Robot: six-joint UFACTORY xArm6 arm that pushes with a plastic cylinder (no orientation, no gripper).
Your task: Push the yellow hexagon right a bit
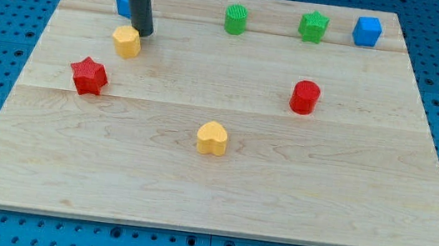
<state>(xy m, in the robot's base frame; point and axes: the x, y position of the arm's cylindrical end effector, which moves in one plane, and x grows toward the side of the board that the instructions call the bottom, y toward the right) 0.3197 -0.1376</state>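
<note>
The yellow hexagon sits on the wooden board at the view's upper left. My tip rests on the board just above and to the right of the hexagon, almost touching its upper right edge. The dark rod rises from the tip out of the view's top. A blue block stands behind the rod, partly hidden by it.
A red star lies below-left of the hexagon. A yellow heart sits in the lower middle. A red cylinder is at the right. A green cylinder, a green star and a blue cube line the top.
</note>
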